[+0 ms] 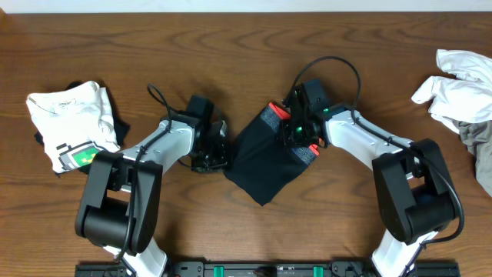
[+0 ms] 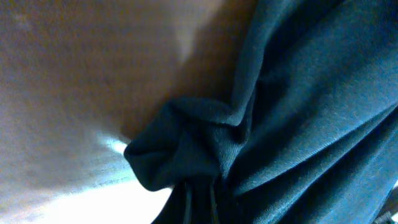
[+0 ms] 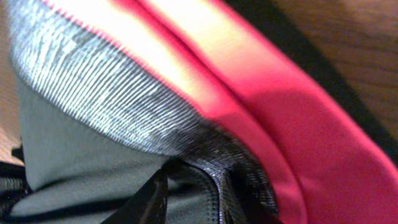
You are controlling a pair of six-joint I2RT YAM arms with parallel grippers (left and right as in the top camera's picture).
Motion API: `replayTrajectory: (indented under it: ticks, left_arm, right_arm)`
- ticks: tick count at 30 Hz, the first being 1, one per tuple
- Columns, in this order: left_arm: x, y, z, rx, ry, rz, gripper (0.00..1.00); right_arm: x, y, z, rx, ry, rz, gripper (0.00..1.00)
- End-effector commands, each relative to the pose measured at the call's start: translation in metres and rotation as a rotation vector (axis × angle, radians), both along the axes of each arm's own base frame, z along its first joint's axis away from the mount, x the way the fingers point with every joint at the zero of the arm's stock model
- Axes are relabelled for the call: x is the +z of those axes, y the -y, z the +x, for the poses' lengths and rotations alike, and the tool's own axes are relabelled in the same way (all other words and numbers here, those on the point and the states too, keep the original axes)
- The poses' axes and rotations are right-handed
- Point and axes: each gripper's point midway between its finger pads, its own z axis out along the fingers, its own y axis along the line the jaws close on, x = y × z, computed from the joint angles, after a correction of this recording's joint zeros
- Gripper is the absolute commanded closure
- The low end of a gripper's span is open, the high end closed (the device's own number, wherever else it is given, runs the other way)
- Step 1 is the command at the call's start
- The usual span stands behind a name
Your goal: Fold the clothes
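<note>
trousers (image 1: pixel 261 163) lie well R of white tee (image 1: pixel 69 123), long axis diagonal, waistband (image 1: pixel 270 115) at far end. L gripper (image 1: pixel 217 160) pinching their tee-side corner tight. R gripper (image 1: pixel 295 135) on waistband, side away from tee, loose, not clamped.

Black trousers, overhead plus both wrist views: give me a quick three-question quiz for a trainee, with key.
1. True or false: the white T-shirt lies apart from the black trousers.
2. What is the left gripper shut on? A) bunched fabric of the black trousers B) the white T-shirt C) a cable
3. Fill in: at the right gripper, the waistband is grey and ____.
Key: 1 true; 2 A; 3 red.
</note>
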Motion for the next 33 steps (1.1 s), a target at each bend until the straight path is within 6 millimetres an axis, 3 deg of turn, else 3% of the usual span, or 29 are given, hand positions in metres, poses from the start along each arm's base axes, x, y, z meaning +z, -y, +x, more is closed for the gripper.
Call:
replayTrajectory:
  ticks: [1, 7, 13, 15, 17, 18, 20, 25, 33]
  left_arm:
    - [-0.03, -0.029, -0.044, -0.015, -0.157, 0.149, 0.94]
    - [-0.014, -0.027, -0.036, -0.016, -0.094, 0.129, 0.94]
    - [0.033, -0.021, -0.015, -0.009, 0.097, 0.076, 0.93]
    - [0.052, -0.019, -0.008, -0.005, 0.179, 0.054, 0.89]
    - [0.071, -0.017, 0.001, 0.0, 0.265, 0.032, 0.5]
    - [0.078, -0.017, 0.006, 0.004, 0.306, 0.034, 0.37]
    - [0.087, -0.022, 0.017, 0.016, 0.379, 0.059, 0.27]
    - [0.093, -0.025, 0.035, 0.034, 0.466, 0.086, 0.22]
    - [0.094, -0.013, 0.076, -0.055, 0.643, 0.061, 0.22]
  right_arm:
    - [-0.035, 0.062, 0.016, -0.068, 0.009, -0.238, 0.68]
    - [0.002, 0.058, 0.024, -0.047, 0.02, -0.233, 0.64]
    - [0.078, 0.053, 0.037, -0.048, 0.152, -0.191, 0.62]
    - [0.104, 0.054, 0.034, -0.053, 0.197, -0.174, 0.6]
    - [0.124, 0.057, 0.026, -0.057, 0.219, -0.166, 0.6]
    - [0.131, 0.058, 0.022, -0.057, 0.224, -0.164, 0.59]
    - [0.143, 0.062, 0.011, -0.057, 0.223, -0.165, 0.59]
    - [0.14, 0.067, -0.018, -0.036, 0.135, -0.195, 0.59]
    - [0.102, 0.06, -0.058, -0.017, -0.009, -0.227, 0.6]
